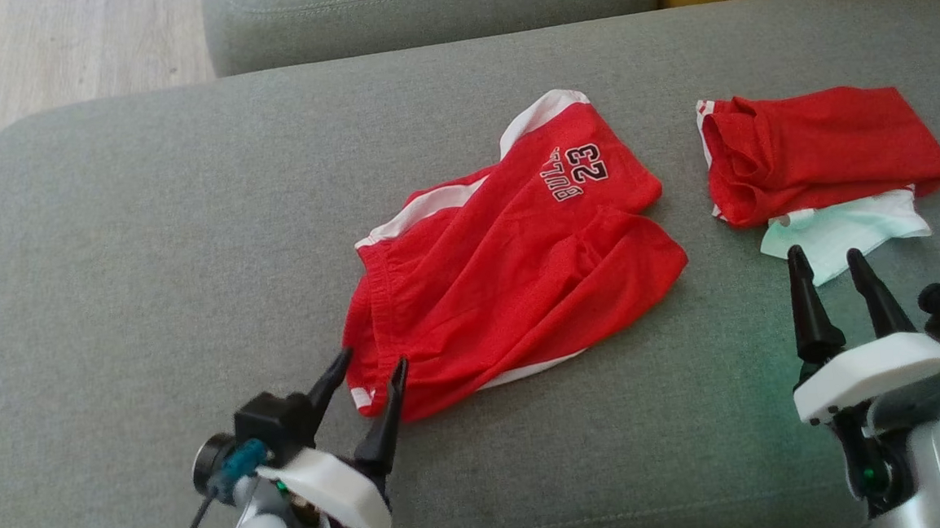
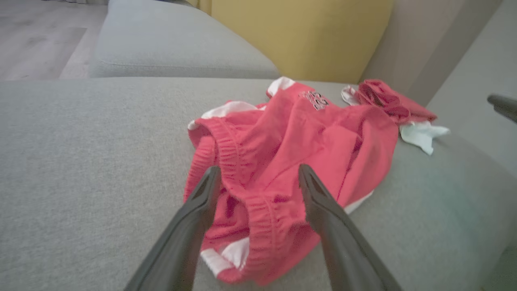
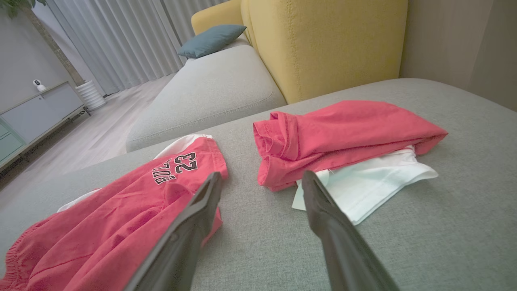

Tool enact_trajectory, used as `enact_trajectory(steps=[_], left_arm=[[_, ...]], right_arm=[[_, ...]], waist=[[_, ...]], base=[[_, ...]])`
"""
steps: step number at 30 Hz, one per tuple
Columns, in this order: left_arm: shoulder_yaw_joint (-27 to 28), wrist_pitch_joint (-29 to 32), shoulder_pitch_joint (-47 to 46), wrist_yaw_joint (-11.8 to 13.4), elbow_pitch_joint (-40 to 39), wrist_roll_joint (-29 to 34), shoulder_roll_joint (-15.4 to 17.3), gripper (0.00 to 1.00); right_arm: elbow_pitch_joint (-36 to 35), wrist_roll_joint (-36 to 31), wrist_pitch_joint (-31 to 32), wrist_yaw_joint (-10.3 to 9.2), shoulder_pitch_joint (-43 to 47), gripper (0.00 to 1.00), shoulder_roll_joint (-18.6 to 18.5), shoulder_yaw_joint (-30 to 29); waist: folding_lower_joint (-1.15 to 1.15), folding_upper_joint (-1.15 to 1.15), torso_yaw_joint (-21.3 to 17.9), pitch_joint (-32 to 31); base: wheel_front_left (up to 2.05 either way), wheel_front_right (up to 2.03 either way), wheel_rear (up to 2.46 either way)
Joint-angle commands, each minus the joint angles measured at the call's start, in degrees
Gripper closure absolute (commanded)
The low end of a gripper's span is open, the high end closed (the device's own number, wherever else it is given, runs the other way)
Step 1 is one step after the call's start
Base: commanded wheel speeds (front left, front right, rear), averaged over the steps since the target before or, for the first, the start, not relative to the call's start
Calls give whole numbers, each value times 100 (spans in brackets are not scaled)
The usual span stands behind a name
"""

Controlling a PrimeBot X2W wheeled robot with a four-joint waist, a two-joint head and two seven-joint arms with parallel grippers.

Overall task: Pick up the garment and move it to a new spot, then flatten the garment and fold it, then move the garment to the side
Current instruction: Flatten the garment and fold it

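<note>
The red basketball shorts (image 1: 511, 270), printed with 23, lie crumpled at the middle of the grey sofa cushion (image 1: 150, 234), waistband toward 7 o'clock, white-trimmed leg hems toward 1 o'clock. The left gripper (image 1: 372, 366) sits at 7 o'clock of the shorts, jaws wide and empty, its tips at the waistband edge. At 3 o'clock, apart from the shorts, a folded red garment (image 1: 822, 153) lies on a white garment (image 1: 843, 229). The right gripper (image 1: 825, 254) hangs wide and empty at 6 o'clock of that pile
</note>
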Motion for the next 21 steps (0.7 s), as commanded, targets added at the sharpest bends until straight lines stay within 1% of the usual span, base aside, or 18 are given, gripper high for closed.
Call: enact_trajectory(steps=[1,6,12,15,17,21], left_arm=[[1,6,-333,-18,-96,104,228,0],[-439,46,-440,-34,43,338,664,0],[-1279,114,-632,-40,150,583,1346,0],[-1579,134,-773,-40,248,648,1596,0],[-1613,133,-838,-40,314,705,1656,0],[-1620,123,-1070,91,606,845,1674,0]], right_arm=[[-164,51,-98,-4,-260,0,-29,121],[-60,97,-147,-4,-276,0,-28,157],[38,110,-199,-4,-325,0,-28,168],[72,111,-211,-4,-353,0,-28,161],[82,110,-213,-4,-364,0,-28,163],[107,114,-217,-4,-409,0,-28,198]], waist=[[0,0,8,15],[0,0,-6,53],[0,0,-45,97],[0,0,-65,127],[0,0,-75,138],[0,0,-132,195]], base=[[0,0,0],[0,0,0],[0,0,0],[0,0,0],[0,0,0],[0,0,0]])
